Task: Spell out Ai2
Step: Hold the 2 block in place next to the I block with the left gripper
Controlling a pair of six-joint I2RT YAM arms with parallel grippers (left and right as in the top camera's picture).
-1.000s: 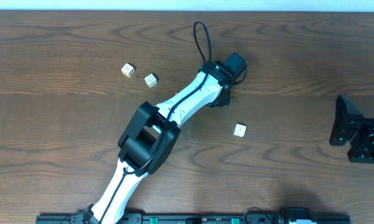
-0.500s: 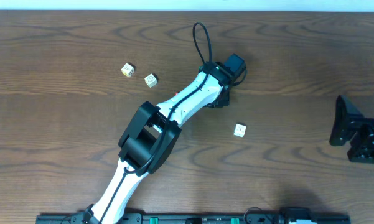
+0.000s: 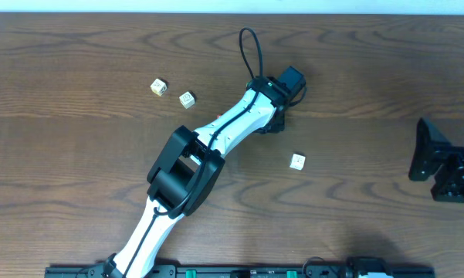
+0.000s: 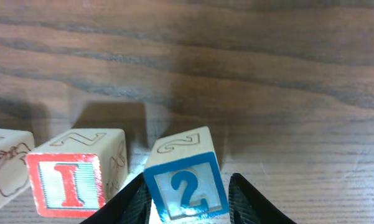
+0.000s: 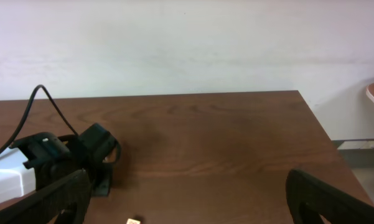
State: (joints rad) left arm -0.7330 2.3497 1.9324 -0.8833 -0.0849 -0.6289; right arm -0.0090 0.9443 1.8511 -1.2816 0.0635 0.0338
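Observation:
In the left wrist view my left gripper (image 4: 187, 179) is opening around a wooden block with a blue "2" (image 4: 185, 190). The block sits tilted between the fingers, low over the table. Just to its left stands a block with a red "I" (image 4: 67, 179), with a narrow gap between them. A third block with an apple drawing (image 4: 3, 168) touches the "I" block at the frame's left edge. In the overhead view the left gripper (image 3: 276, 117) covers these blocks. My right gripper (image 3: 441, 166) is open and empty at the table's right edge.
Two loose blocks (image 3: 159, 86) (image 3: 187, 98) lie at the back left. Another loose block (image 3: 297, 161) lies right of the left arm and also shows in the right wrist view (image 5: 134, 221). A black cable (image 3: 251, 50) loops above the left wrist.

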